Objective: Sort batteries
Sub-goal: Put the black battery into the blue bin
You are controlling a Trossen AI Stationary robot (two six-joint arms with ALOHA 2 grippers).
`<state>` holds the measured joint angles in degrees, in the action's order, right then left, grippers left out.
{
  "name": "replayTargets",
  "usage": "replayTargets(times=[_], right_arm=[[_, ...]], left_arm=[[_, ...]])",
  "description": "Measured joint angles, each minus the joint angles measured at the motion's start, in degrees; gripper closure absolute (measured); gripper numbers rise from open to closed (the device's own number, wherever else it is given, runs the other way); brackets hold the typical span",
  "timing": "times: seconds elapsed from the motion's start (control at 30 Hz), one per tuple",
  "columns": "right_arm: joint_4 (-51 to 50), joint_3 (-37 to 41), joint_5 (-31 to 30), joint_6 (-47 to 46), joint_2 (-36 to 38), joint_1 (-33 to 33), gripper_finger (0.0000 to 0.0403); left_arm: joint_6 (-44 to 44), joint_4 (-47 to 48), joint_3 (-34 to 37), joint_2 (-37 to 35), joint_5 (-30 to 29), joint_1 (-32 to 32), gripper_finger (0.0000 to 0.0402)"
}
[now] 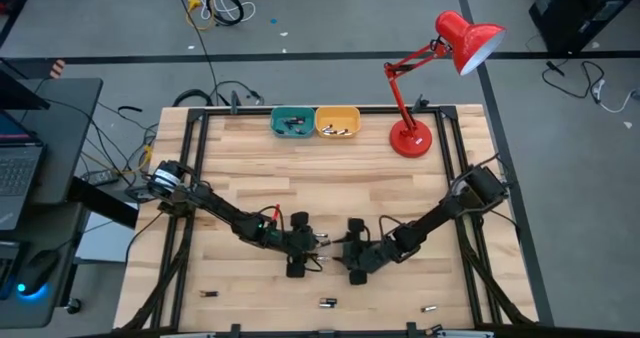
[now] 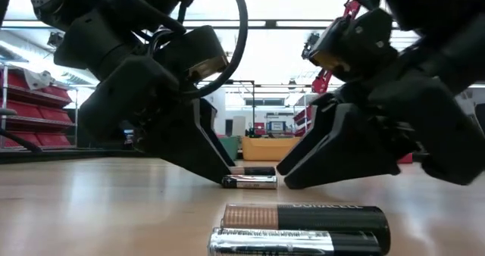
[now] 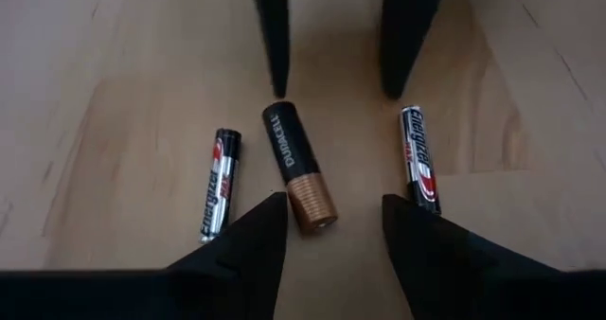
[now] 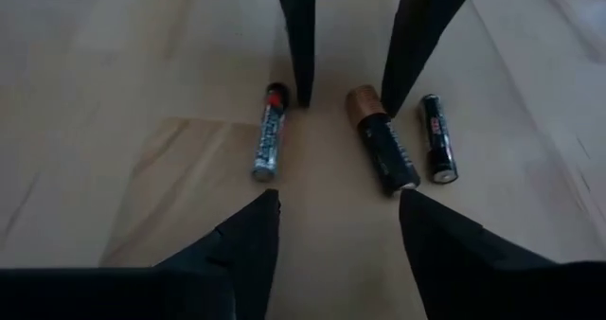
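Three batteries lie on the wooden table [image 1: 250, 193] at its middle, between my two grippers: a black and copper one [image 3: 298, 164] [image 4: 383, 138], with a slimmer silver and black one on either side [image 3: 220, 183] [image 3: 419, 159]. My left gripper [image 3: 331, 216] [image 1: 305, 253] stands open, low over the table, its fingers either side of the copper end. My right gripper [image 4: 336, 216] [image 1: 350, 255] faces it from the other side, also open, with the black end of the black and copper battery at one fingertip. In the low view both grippers [image 2: 216, 173] [image 2: 295, 176] slant down to the table around a slim battery [image 2: 248, 182]. My left gripper has one fingertip [image 3: 276, 206] right beside the copper end [image 3: 312, 206] of the black and copper battery, which lies flat on the table. I cannot tell whether the fingertip touches it.
A teal bin [image 1: 291, 122] and a yellow bin [image 1: 337, 122] stand at the far edge, and a red desk lamp [image 1: 410, 138] to their right. More batteries lie near the front edge [image 1: 208, 294] [image 1: 327, 302] [image 1: 430, 307]. Two of these lie close to the low camera [image 2: 303, 216].
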<state>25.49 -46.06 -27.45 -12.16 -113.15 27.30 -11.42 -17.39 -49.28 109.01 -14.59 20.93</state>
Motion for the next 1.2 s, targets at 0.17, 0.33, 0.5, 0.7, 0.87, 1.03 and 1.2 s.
replayTargets(times=[0.17,0.33,0.5,0.7,0.87,1.03,1.2], right_arm=[[0.05,-0.02,2.69,0.9,0.03,-2.21,0.0218],[0.07,-0.02,3.8,1.73,0.05,-3.23,0.0224],[0.46,0.04,3.71,1.77,0.03,-3.25,0.0224],[1.11,0.17,3.07,-1.0,0.3,-2.65,0.0225],[-0.42,0.31,2.3,-5.36,2.91,-2.4,0.0225],[-3.08,0.28,1.12,-9.4,5.92,-1.49,0.0225],[-4.96,0.21,0.58,-12.39,8.05,-0.2,0.0225]], left_arm=[[0.79,-0.4,0.0,0.0,-0.52,-0.96,0.0234],[0.91,-0.65,0.0,0.0,-0.74,-1.77,0.0258],[0.95,-0.46,0.0,0.0,-0.34,-2.29,0.0282],[0.73,0.35,-0.04,-0.1,-0.27,-2.47,0.0335],[0.38,0.32,-0.09,-0.11,-0.32,-2.58,0.0343],[0.26,1.56,-1.38,-0.68,-0.28,-2.58,0.0343],[0.54,7.81,-3.54,-4.55,-0.5,-3.74,0.0342]])
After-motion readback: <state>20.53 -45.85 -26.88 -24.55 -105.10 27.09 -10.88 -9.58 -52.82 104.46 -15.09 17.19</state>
